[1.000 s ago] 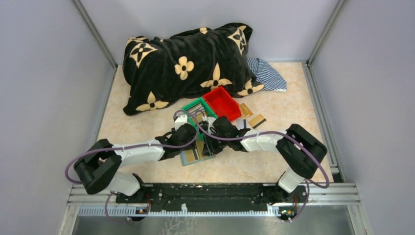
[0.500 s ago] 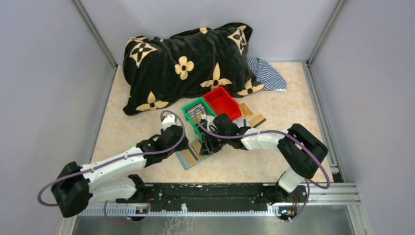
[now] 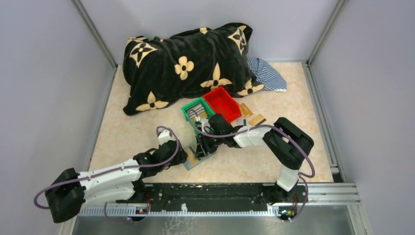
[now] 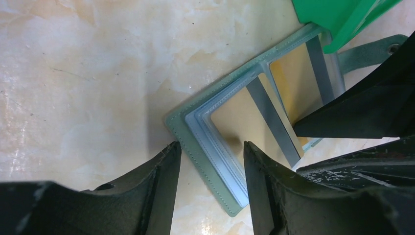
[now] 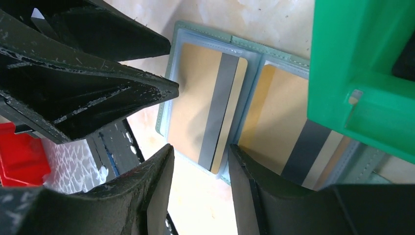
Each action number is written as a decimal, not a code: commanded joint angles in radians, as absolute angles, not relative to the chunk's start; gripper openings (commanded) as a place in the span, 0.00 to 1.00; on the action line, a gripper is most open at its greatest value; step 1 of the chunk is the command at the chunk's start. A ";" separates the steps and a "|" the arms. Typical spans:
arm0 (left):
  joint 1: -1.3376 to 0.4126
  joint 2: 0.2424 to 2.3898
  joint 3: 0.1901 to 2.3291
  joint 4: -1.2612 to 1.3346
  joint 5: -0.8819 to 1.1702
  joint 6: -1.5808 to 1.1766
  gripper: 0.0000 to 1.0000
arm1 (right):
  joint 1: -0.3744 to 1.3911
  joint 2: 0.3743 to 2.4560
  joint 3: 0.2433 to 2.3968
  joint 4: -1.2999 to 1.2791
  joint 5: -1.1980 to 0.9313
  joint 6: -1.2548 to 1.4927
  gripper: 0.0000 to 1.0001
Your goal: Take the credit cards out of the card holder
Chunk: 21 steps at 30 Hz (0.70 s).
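Note:
The grey-green card holder [image 3: 195, 162] lies open on the table in front of the green bin. Gold credit cards with dark stripes sit in its see-through pockets [image 4: 240, 117] [image 5: 200, 93] [image 5: 279, 107]. My left gripper [image 3: 183, 155] [image 4: 210, 145] is open, its jaws straddling the holder's left corner [image 4: 195, 132] close above the table. My right gripper [image 3: 200, 147] [image 5: 200, 149] is open and empty over the holder's near edge [image 5: 162, 125], one fingertip [image 5: 240, 161] at the seam between the two pockets. Two more gold cards [image 3: 244, 109] [image 3: 257, 120] lie loose right of the bins.
A green bin [image 3: 198, 110] [image 5: 362, 73] and a red bin [image 3: 222, 103] stand just behind the holder; the green one overlaps its far corner. A black flowered pillow [image 3: 186, 63] and striped cloth [image 3: 266, 73] fill the back. Both grippers crowd together over the holder.
My left arm has drawn back toward the near left, and its gripper now sits at the holder's left corner. My right gripper has shifted slightly left, over the holder.

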<state>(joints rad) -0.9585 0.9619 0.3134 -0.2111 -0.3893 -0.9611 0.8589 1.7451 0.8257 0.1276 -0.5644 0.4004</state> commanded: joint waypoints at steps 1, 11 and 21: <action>-0.965 0.987 0.270 -0.240 -0.362 -1.031 0.57 | 0.853 1.771 0.862 0.174 -0.586 0.371 0.46; -0.965 1.264 0.358 -0.180 -0.342 -1.008 0.56 | 0.830 1.785 0.816 0.277 -0.697 0.433 0.46; -0.965 1.335 0.395 -0.185 -0.335 -0.990 0.56 | 0.816 1.772 0.784 0.363 -0.732 0.480 0.42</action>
<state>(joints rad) -0.9577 1.2636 0.4419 -0.0578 -0.4751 -0.9752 0.8150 1.7718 0.7860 0.2131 -0.7071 0.4545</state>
